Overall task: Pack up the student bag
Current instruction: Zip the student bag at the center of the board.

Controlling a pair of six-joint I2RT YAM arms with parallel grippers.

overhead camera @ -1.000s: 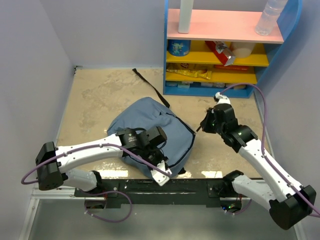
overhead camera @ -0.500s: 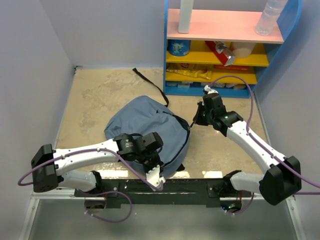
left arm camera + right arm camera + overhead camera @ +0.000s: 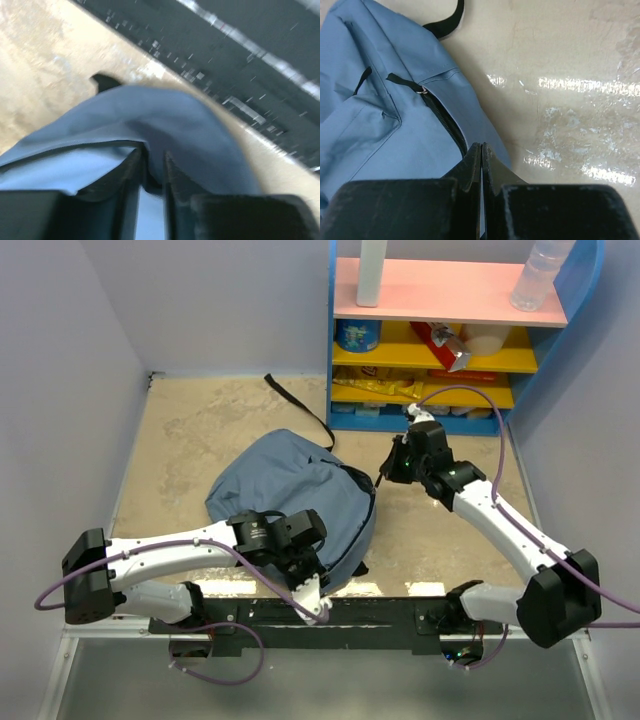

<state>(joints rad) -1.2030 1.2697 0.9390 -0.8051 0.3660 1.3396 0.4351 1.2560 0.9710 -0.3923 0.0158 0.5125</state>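
At the middle of the tan table (image 3: 190, 440), toward its near edge, the backpack (image 3: 290, 485) lies on its side, a rounded slate-blue fabric mass with one black strap (image 3: 300, 408) trailing toward the far wall. The left gripper (image 3: 153, 154) is positioned at the backpack's near edge, close to the black mounting rail (image 3: 250, 50). Its jaws stand slightly apart, with a fold of blue fabric rising into the gap. The left wrist view is blurred, so it cannot be determined whether the fabric is pinched or free. The right gripper (image 3: 481, 146) is positioned at the backpack's right side, its jaws clenched fully together. Its tips sit at the fabric edge beside the lower end of a black zipper (image 3: 445, 122) — contact with the zipper itself cannot be confirmed. A blue shelf unit (image 3: 331, 350) with pink and yellow boards stands at the far right, close to the backpack.
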